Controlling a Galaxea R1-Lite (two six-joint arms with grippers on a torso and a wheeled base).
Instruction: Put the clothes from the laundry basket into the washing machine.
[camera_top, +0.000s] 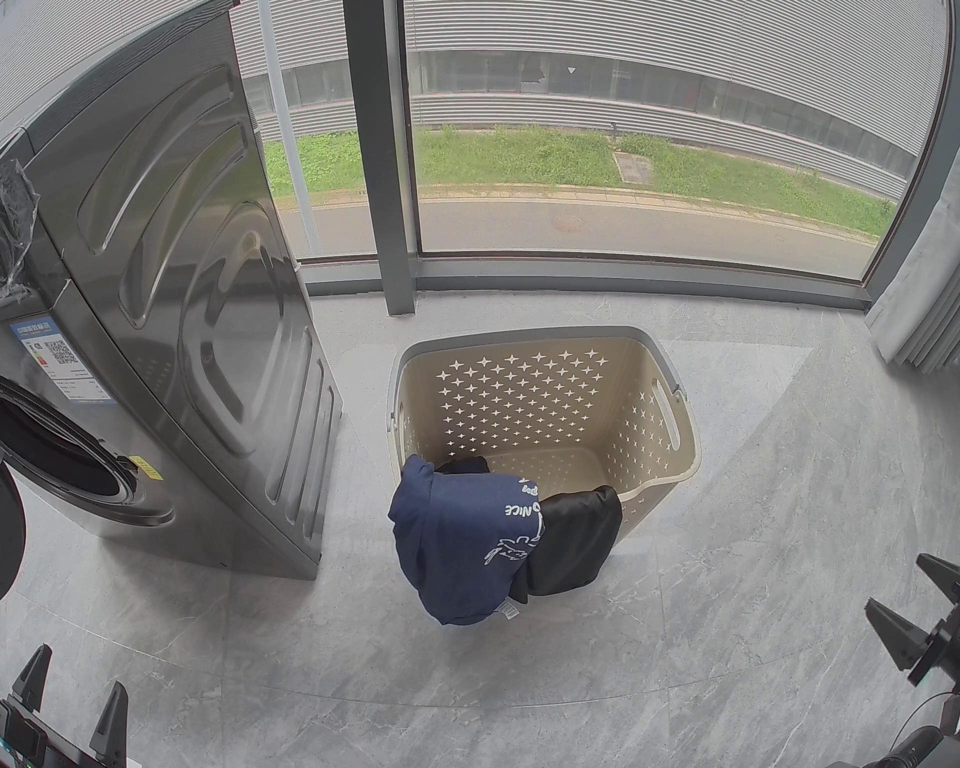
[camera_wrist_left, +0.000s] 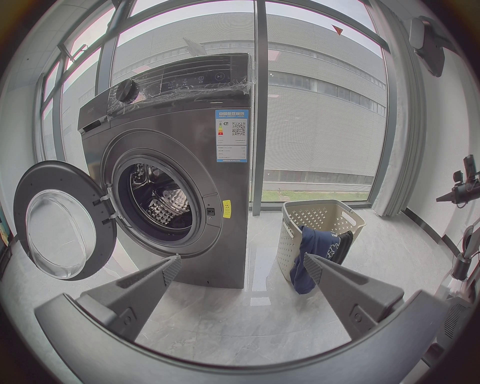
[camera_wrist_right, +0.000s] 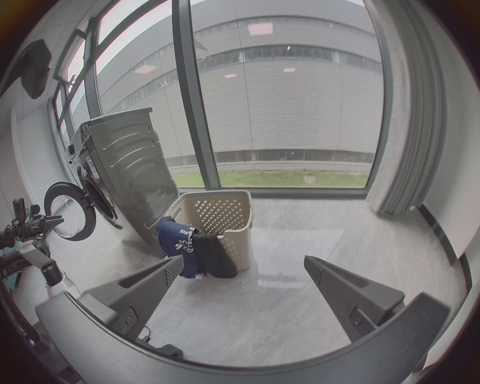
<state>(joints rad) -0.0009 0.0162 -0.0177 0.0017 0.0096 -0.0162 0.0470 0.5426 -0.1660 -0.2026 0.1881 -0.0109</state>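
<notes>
A beige laundry basket stands on the floor by the window. A navy garment and a black garment hang over its near rim. To the left stands the grey washing machine, its round door swung open and the drum bare. My left gripper is open, low at the front left. My right gripper is open at the front right, short of the basket.
Floor-to-ceiling windows with a dark post run behind the basket. A pale curtain hangs at the far right. Grey tiled floor lies open between the grippers and the basket.
</notes>
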